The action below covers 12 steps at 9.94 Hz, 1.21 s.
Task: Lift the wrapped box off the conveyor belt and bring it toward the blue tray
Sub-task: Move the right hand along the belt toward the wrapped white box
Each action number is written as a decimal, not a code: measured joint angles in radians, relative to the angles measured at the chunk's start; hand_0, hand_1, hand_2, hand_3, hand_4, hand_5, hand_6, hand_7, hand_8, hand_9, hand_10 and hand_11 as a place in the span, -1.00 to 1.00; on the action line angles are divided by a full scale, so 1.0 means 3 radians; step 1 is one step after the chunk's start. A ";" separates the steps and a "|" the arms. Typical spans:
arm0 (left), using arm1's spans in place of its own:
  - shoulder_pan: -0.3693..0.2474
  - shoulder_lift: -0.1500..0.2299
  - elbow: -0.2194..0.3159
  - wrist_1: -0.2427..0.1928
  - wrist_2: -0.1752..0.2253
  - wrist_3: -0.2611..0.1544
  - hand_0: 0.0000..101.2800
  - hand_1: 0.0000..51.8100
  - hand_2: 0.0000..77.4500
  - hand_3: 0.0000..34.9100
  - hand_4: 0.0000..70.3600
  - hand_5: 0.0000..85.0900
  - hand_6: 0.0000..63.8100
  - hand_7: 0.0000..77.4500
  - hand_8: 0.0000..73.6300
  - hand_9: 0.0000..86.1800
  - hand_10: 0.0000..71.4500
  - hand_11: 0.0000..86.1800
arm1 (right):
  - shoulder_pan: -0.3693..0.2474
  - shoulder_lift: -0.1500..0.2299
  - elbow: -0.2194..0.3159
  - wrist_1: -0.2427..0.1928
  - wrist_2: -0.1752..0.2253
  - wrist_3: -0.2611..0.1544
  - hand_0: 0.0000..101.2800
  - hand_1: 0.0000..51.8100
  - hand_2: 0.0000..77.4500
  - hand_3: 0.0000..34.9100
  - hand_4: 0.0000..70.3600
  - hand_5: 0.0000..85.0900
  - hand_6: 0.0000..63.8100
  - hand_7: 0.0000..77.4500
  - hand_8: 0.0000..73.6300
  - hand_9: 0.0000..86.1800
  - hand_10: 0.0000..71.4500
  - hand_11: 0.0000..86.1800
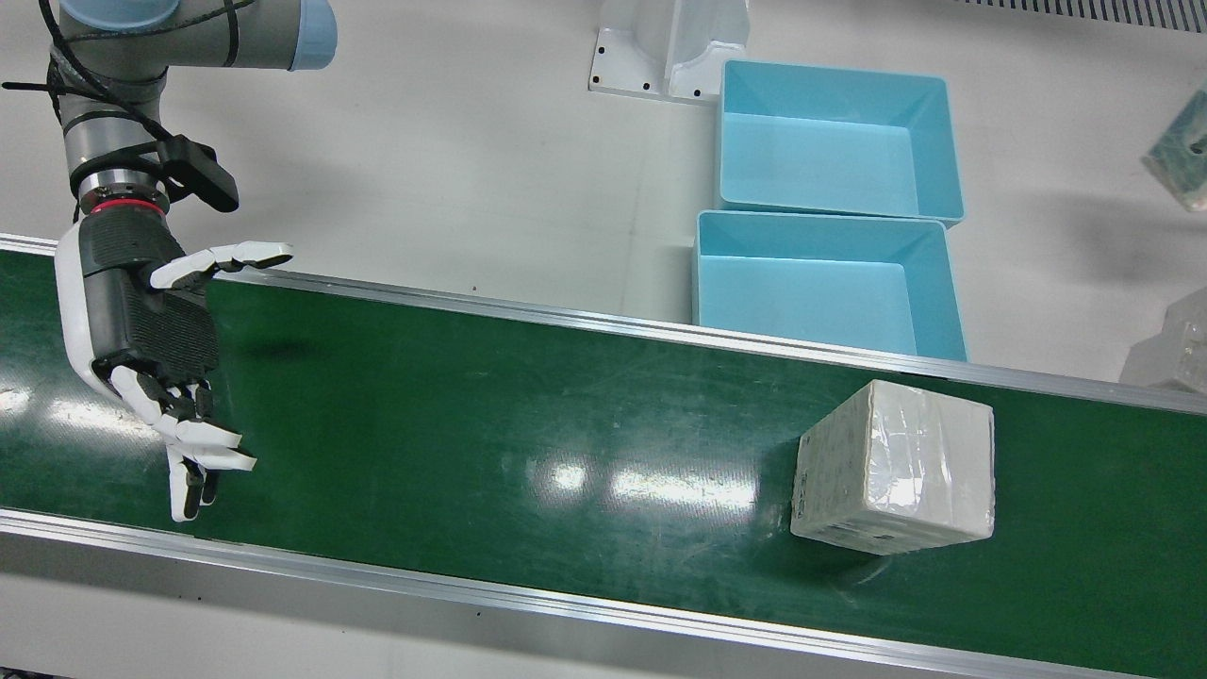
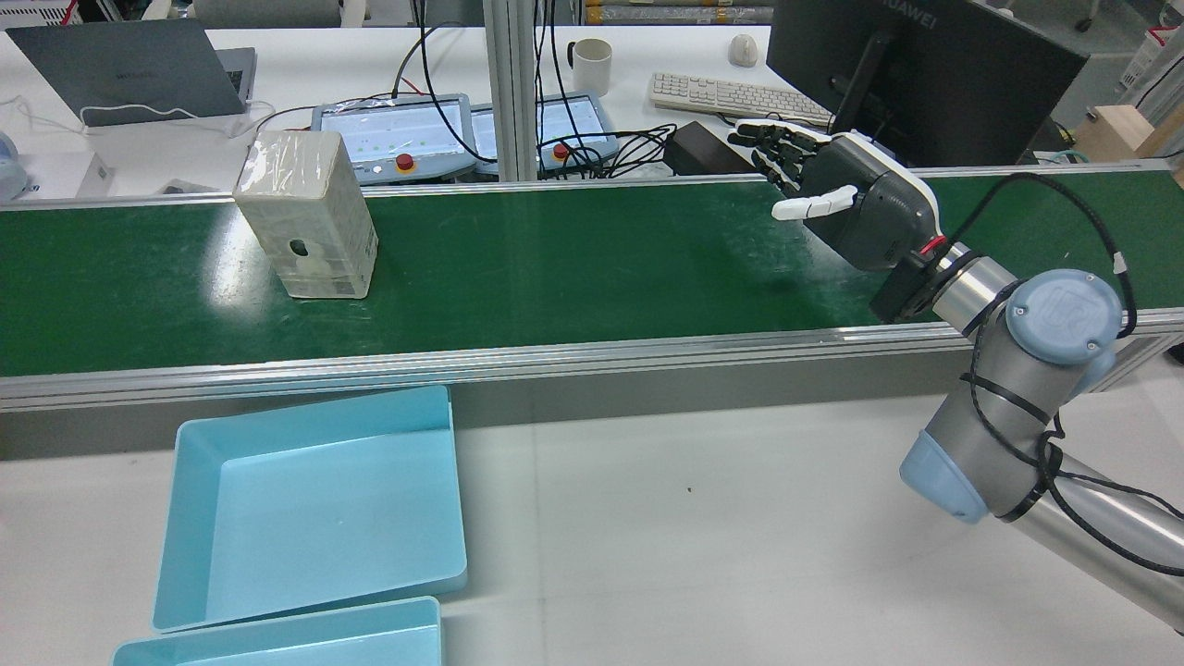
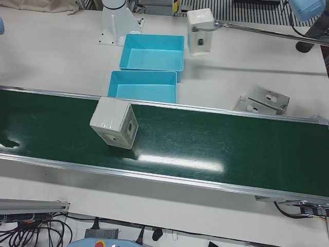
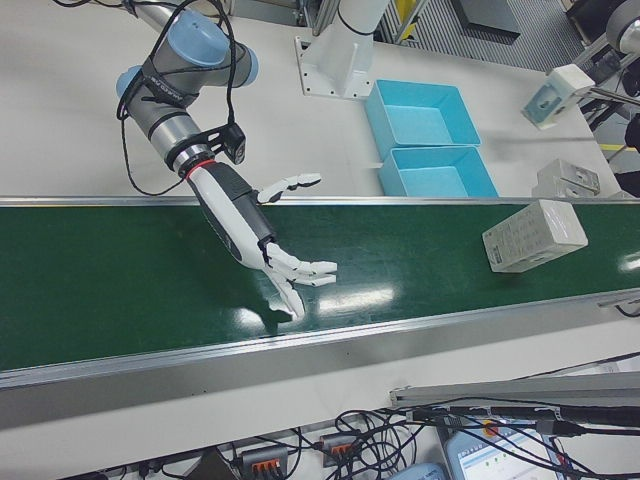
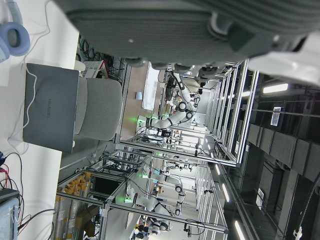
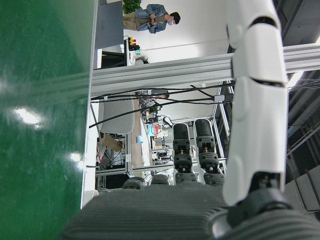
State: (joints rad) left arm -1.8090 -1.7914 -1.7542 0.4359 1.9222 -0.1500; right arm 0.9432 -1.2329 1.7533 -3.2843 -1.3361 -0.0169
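While the front view looks almost straight down, the right hand (image 1: pixel 151 349) shows at the far left of that frame, over the green conveyor belt (image 1: pixel 490 415), with its fingers (image 1: pixel 203 438) spread apart and nothing in them. Toward the right of the same frame the wrapped box (image 1: pixel 896 467) sits on the belt, well apart from the hand, and two blue trays (image 1: pixel 830 283) lie side by side just past the belt's far rail, near the box. The rear view flips things: the box (image 2: pixel 305 213) stands at the upper left and the hand (image 2: pixel 851 199) at the upper right, and this view shows a dark round hole in the box's near face, plus a desk with a laptop (image 2: pixel 139 69), a mug (image 2: pixel 592 65) and a keyboard (image 2: pixel 731 92) behind the belt. The left-front view shows the box (image 3: pixel 115 123) and trays (image 3: pixel 146 85) but no hand on the belt. The left hand view shows only a dark palm edge (image 5: pixel 190 25) along the top, so I cannot tell how the left hand's fingers are set. The right hand view shows a person (image 6: pixel 150 17) far off at the top.
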 joint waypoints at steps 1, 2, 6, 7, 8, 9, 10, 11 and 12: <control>0.0000 0.0000 0.0000 0.0000 0.0000 0.0000 -1.00 -1.00 -0.97 -1.00 -1.00 -0.97 -1.00 -0.99 -0.99 -1.00 -0.98 -0.99 | 0.0000 -0.0006 0.0002 0.0000 0.0000 0.0000 -0.05 -0.45 -0.65 -0.97 -0.47 -0.53 -0.81 -0.49 -1.00 -0.94 -1.00 -0.96; 0.0000 0.0000 0.0000 0.0000 0.0000 0.0000 -1.00 -1.00 -0.97 -1.00 -1.00 -0.97 -1.00 -0.99 -0.99 -1.00 -0.98 -0.99 | 0.0000 -0.0011 0.0003 0.0000 0.0000 0.0002 -0.05 -0.45 -0.65 -0.97 -0.47 -0.53 -0.81 -0.49 -1.00 -0.94 -1.00 -0.96; 0.0000 0.0000 0.0000 0.0000 0.0000 0.0000 -1.00 -1.00 -0.97 -1.00 -1.00 -0.97 -1.00 -0.99 -0.99 -1.00 -0.98 -1.00 | 0.0001 -0.0020 0.0005 0.0000 0.0000 0.0005 -0.05 -0.45 -0.65 -0.97 -0.52 -0.51 -0.85 -0.49 -1.00 -0.94 -1.00 -0.96; 0.0000 0.0000 0.0000 0.0000 0.0000 0.0000 -1.00 -1.00 -0.97 -1.00 -1.00 -0.97 -1.00 -0.99 -0.99 -1.00 -0.98 -0.99 | 0.0000 -0.0021 0.0005 0.0000 0.0000 0.0004 -0.05 -0.45 -0.65 -0.97 -0.52 -0.51 -0.85 -0.49 -1.00 -0.94 -1.00 -0.96; 0.0000 0.0000 0.0000 0.0000 0.0000 0.0000 -1.00 -1.00 -0.97 -1.00 -1.00 -0.97 -1.00 -0.99 -0.99 -1.00 -1.00 -0.99 | 0.0001 -0.0021 0.0005 -0.0001 0.0000 0.0002 -0.05 -0.45 -0.65 -0.97 -0.52 -0.51 -0.85 -0.49 -1.00 -0.94 -1.00 -0.96; 0.0000 0.0000 0.0000 0.0000 0.0000 0.0000 -1.00 -1.00 -0.97 -1.00 -1.00 -0.97 -1.00 -0.99 -0.99 -1.00 -1.00 -0.99 | 0.0000 -0.0022 0.0005 -0.0003 0.0000 0.0001 -0.05 -0.45 -0.65 -0.97 -0.52 -0.51 -0.85 -0.49 -1.00 -0.94 -1.00 -0.96; 0.0000 0.0000 0.0000 0.0000 0.0000 0.0000 -1.00 -1.00 -0.99 -1.00 -1.00 -0.97 -1.00 -0.99 -0.99 -1.00 -1.00 -1.00 | -0.0002 -0.0020 0.0004 -0.0004 0.0000 0.0001 -0.05 -0.45 -0.65 -0.97 -0.49 -0.51 -0.85 -0.49 -1.00 -0.94 -1.00 -0.96; 0.0000 0.0000 0.0000 0.0000 0.0000 0.0000 -1.00 -1.00 -0.97 -1.00 -1.00 -0.97 -1.00 -0.99 -0.99 -1.00 -1.00 -1.00 | -0.0010 -0.0013 0.0000 -0.0006 0.0000 -0.0003 -0.05 -0.45 -0.63 -0.97 -0.49 -0.51 -0.83 -0.49 -1.00 -0.94 -1.00 -0.96; 0.0000 0.0000 0.0000 0.0000 0.0000 0.0000 -1.00 -1.00 -0.97 -1.00 -1.00 -0.97 -1.00 -0.99 -0.99 -1.00 -1.00 -1.00 | -0.0020 -0.0002 -0.0013 -0.0010 0.0000 -0.0010 -0.05 -0.43 -0.63 -0.97 -0.49 -0.51 -0.83 -0.46 -1.00 -0.94 -1.00 -0.96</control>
State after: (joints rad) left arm -1.8089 -1.7914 -1.7542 0.4359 1.9223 -0.1500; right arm 0.9371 -1.2336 1.7494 -3.2874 -1.3361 -0.0199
